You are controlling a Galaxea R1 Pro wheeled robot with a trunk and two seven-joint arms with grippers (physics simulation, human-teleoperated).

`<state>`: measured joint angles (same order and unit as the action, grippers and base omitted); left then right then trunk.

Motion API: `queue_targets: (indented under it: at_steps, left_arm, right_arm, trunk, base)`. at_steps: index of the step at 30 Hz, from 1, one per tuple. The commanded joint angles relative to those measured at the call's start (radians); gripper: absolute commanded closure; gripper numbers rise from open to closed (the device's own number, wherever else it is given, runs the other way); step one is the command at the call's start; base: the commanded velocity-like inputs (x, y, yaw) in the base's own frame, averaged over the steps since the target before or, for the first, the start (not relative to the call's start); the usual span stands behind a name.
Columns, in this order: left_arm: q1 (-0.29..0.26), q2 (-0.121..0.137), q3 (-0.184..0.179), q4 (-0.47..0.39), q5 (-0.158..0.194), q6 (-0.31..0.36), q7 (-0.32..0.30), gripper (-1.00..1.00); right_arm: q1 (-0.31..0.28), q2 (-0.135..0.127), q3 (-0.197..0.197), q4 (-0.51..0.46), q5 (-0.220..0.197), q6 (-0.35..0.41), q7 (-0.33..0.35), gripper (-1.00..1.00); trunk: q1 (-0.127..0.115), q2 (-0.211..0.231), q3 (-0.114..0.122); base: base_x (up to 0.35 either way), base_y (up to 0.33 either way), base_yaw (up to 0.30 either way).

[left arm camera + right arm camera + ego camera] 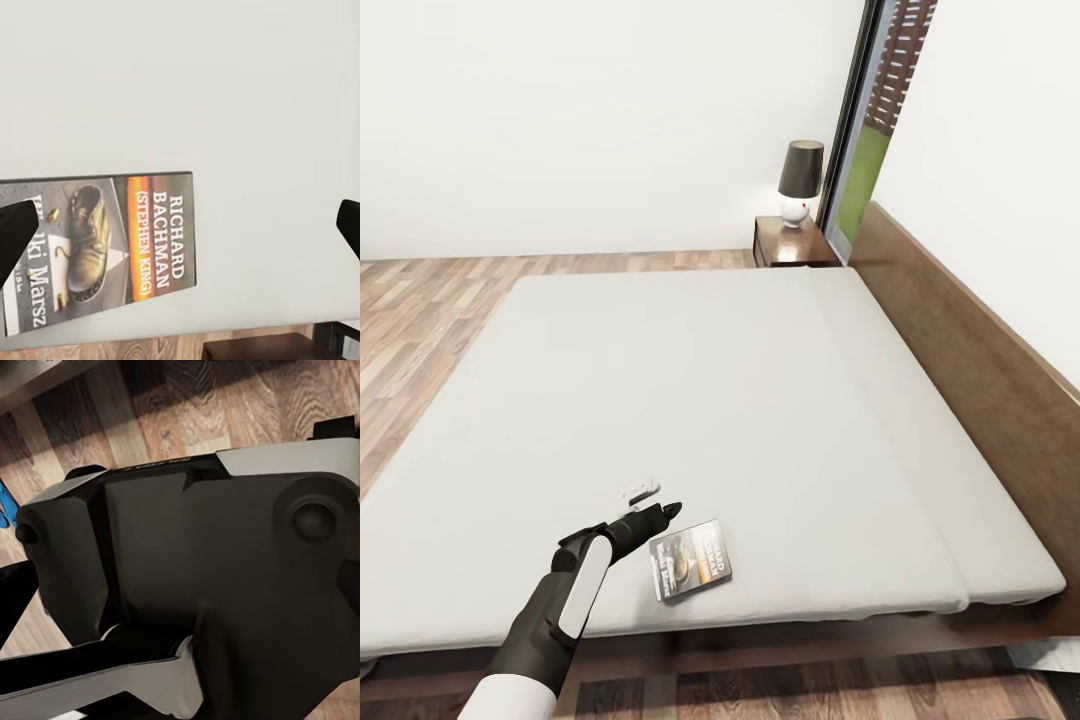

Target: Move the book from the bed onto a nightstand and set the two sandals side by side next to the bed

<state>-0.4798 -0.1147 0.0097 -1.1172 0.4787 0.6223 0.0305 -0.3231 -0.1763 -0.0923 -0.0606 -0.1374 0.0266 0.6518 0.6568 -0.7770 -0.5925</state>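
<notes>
Lying flat on the bed [760, 380] near its side edge, the book [691, 560] sits just beside the left gripper [665, 512], offset toward one fingertip. Jaws spread wide apart, empty; book's long axis roughly across the gap in the left wrist view. Left arm judged nearer; right jaws' state cannot be told.

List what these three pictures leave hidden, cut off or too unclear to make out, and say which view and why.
- Book: in the left wrist view its lower title is cut by the edge and by a dark fingertip.
- Sandals: a blue sliver at the right wrist view's edge, too little to identify.
- Right gripper: open or shut cannot be told; robot body blocks that view.
- Nightstand: far off in the head view, drawer fronts indistinct.
</notes>
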Motion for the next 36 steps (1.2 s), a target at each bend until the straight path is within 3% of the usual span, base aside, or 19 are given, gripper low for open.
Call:
queue_targets:
  at_steps: [1, 36]
  left_arm:
    - [0.0, 0.0, 0.001, -0.001, 0.007, 0.005, 0.003, -1.0]
    - [0.0, -0.001, 0.001, -0.001, 0.007, 0.005, 0.003, -1.0]
  right_arm:
    - [0.0, 0.0, -0.007, 0.001, -0.001, 0.003, 0.005, -1.0]
    - [-0.001, 0.0, -0.007, 0.001, -0.001, 0.003, 0.005, -1.0]
  trunk:
    - [0.004, -0.008, -0.004]
    - [0.138, -0.253, -0.114]
  base:
    - [0.0, 0.0, 0.0]
    - [0.0, 0.0, 0.0]
